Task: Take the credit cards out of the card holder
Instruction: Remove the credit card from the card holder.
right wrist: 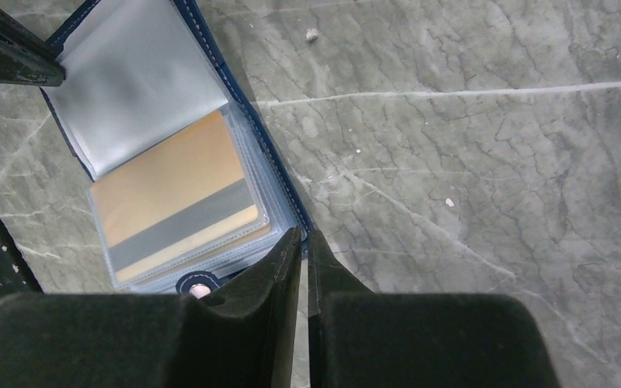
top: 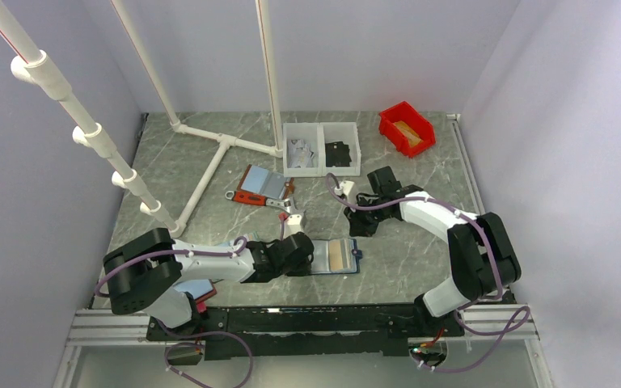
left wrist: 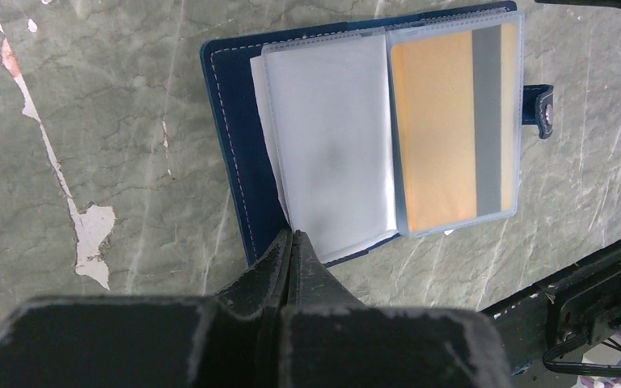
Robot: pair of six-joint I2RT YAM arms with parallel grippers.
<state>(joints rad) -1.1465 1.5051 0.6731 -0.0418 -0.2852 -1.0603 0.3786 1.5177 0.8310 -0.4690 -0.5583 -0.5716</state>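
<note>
Top view: left gripper closed at card holder edge, right gripper near-closed, empty, alongside.

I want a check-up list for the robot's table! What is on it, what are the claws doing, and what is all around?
Surface: grey marble-look table, chipped patches.
Job's things: navy card holder lies open; orange-gold card inside a clear sleeve.
Clutter: red-edged holder, white divided tray, red bin, white pipe frame.
Grippers: left gripper shut at the holder's edge; right gripper nearly closed at the holder's corner, no grip visible.
Cables: purple cables along both arms.
Surroundings: plain pale walls.
</note>
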